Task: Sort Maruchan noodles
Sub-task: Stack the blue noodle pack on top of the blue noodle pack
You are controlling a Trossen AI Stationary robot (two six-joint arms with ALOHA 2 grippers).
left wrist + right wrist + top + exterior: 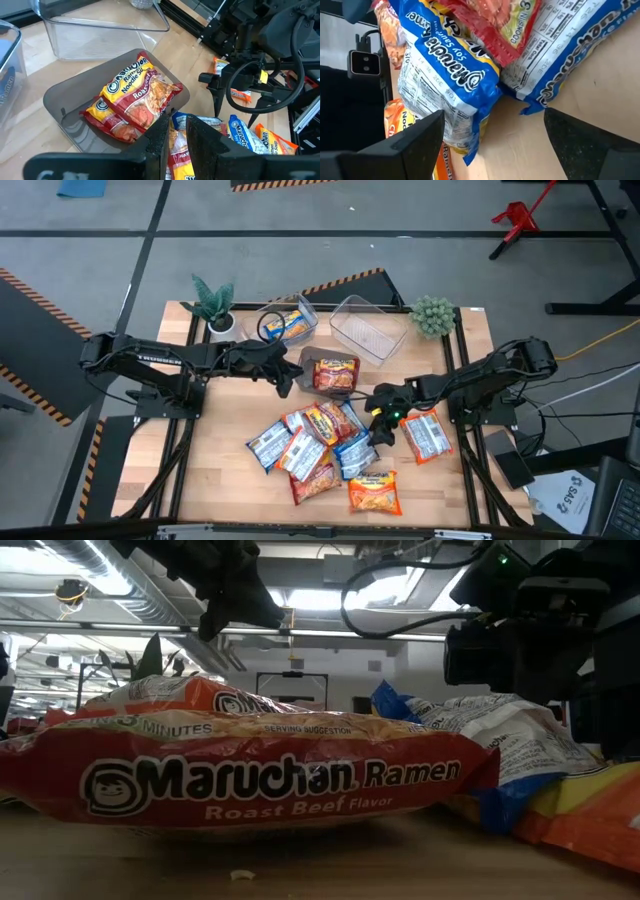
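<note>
Several Maruchan packets lie in a loose pile [318,448] at the table's middle, blue-yellow, orange and red-white overlapping. One red-white packet [428,435] lies apart to the right. Two red packets [135,95] lie in a grey bin [307,360]. A blue-yellow packet [290,327] sits in a clear bin. My left gripper [284,378] hovers just left of the grey bin, its fingers [162,135] nearly together and holding nothing. My right gripper [383,423] is open over the pile's right edge. Its fingers stand on either side of a blue packet's corner [480,95].
An empty clear bin [368,330] stands tilted at the far edge, right of the grey bin. Small potted plants stand at the far left [213,302] and far right [432,315] corners. A roast beef packet [250,780] fills the low view. Bare wood shows at the near left [215,470].
</note>
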